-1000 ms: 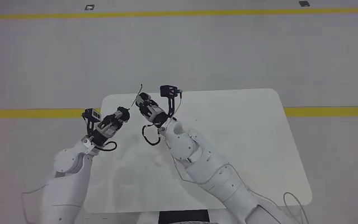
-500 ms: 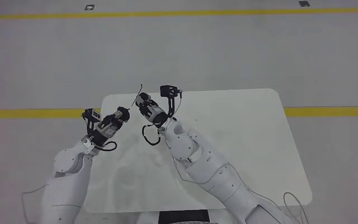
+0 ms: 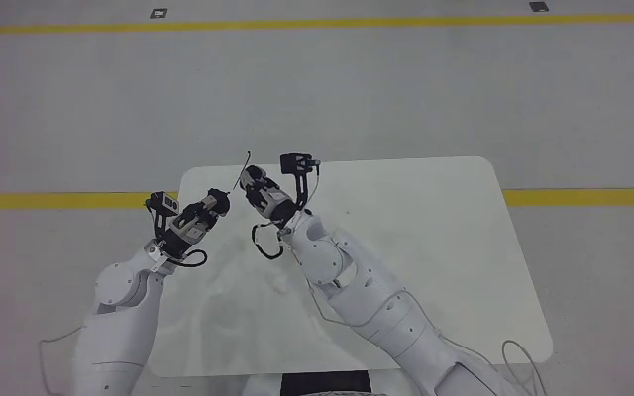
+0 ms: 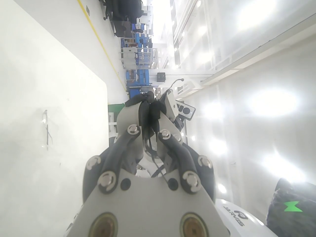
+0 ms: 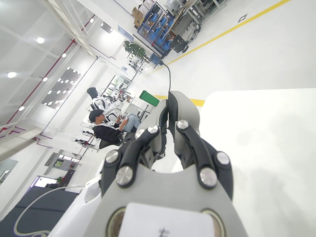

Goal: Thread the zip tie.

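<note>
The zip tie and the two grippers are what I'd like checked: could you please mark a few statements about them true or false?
1. The zip tie sticks out from between the shut fingers of the right gripper. True.
2. The zip tie lies flat on the table. False: the right gripper holds it up in the air.
3. The fingers of the left gripper are spread wide. False: they are shut.
4. The two grippers are close together near one corner of the table. True.
</note>
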Controlling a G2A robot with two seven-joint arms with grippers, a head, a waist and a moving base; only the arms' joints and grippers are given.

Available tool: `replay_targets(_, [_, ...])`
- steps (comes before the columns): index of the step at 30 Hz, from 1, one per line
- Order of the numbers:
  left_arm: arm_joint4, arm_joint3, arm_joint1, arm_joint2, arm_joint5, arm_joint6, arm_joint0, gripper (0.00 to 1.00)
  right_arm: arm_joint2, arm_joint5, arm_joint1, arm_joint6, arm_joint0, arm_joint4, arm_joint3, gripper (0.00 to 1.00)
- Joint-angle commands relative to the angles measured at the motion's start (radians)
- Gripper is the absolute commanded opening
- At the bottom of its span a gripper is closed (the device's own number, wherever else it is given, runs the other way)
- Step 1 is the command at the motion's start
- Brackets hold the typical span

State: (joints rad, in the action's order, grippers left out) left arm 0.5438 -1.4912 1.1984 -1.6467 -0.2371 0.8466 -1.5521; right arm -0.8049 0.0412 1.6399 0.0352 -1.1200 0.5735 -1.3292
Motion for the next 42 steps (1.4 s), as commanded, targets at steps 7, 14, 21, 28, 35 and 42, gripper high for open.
replay_targets(7, [-0.001,-0.004,-0.001,0.012,0.012,-0.021,0.0,0.0,0.018,0.032,0.013,-0.032,0.031,0.018,0.056,0.0])
replay_targets(14, [0.0,-0.003,-0.007,0.012,0.016,-0.009,-0.004,0.0,0.018,0.032,0.013,-0.032,0.031,0.018,0.056,0.0])
replay_targets(21, [0.0,-0.003,-0.007,0.012,0.016,-0.009,-0.004,0.0,0.01,0.021,0.011,-0.023,0.011,0.048,0.034,0.0])
replay_targets(28, [0.0,-0.003,-0.007,0.012,0.016,-0.009,-0.004,0.0,0.012,0.014,0.015,-0.016,0.007,0.063,0.032,0.0])
replay_targets(35, [0.0,-0.003,-0.007,0.012,0.016,-0.009,-0.004,0.0,0.015,0.006,0.02,-0.028,0.003,0.079,0.041,0.0])
replay_targets(42, [0.0,-0.003,-0.007,0.012,0.016,-0.009,-0.004,0.0,0.015,0.002,0.024,-0.032,0.001,0.093,0.048,0.0])
